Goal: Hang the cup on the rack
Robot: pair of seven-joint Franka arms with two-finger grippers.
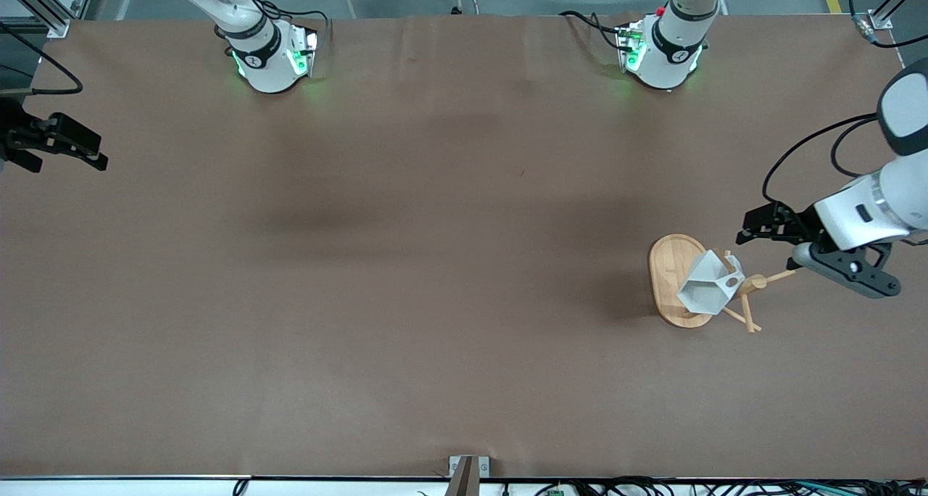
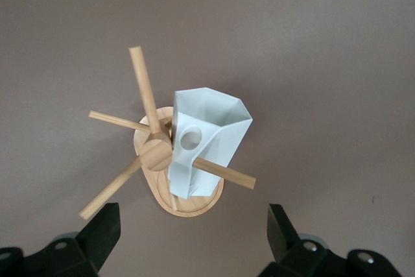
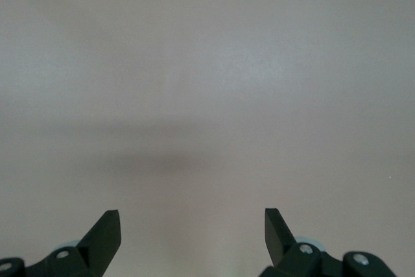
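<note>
The white faceted cup [image 1: 707, 286] hangs on a peg of the bamboo rack [image 1: 670, 264], close against the central post and over the oval base. In the left wrist view the cup [image 2: 204, 141] shows its handle hole beside the post top, and a peg of the rack [image 2: 155, 154] sticks out past it. My left gripper [image 1: 772, 246] is open and empty. It is above the table beside the rack's pegs, toward the left arm's end, and apart from the cup; it also shows in the left wrist view [image 2: 193, 231]. My right gripper [image 1: 65, 155] is open and empty and waits at the right arm's end [image 3: 193, 228].
The brown table [image 1: 435, 264] carries only the rack and cup. The two arm bases [image 1: 272, 61] stand along its edge farthest from the front camera. A small metal bracket [image 1: 467, 470] sits at the edge nearest the front camera.
</note>
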